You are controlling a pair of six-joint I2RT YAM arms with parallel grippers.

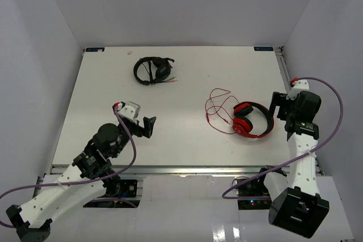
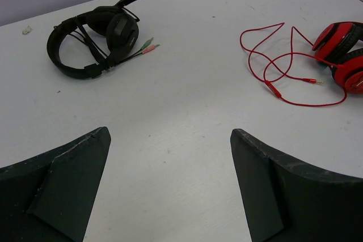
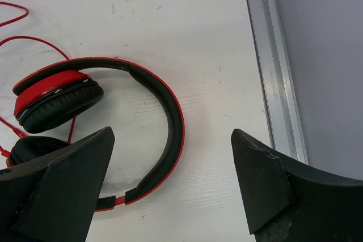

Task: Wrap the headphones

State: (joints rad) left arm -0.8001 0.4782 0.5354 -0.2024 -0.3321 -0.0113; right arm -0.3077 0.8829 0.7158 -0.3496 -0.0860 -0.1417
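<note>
The red headphones lie flat on the white table, right of centre, with both ear cups toward the left. Their thin red cable sprawls in loose loops to the left of them. My right gripper hovers open just right of the headband, which curves between its fingers in the right wrist view; nothing is held. A black-padded ear cup shows at the left there. My left gripper is open over bare table at the near left, and the cable's plug lies off to the right of it.
A smaller all-black headset with its own bundled cord lies at the back left. An aluminium rail runs along the table's right edge, close to my right gripper. White walls enclose the table on three sides.
</note>
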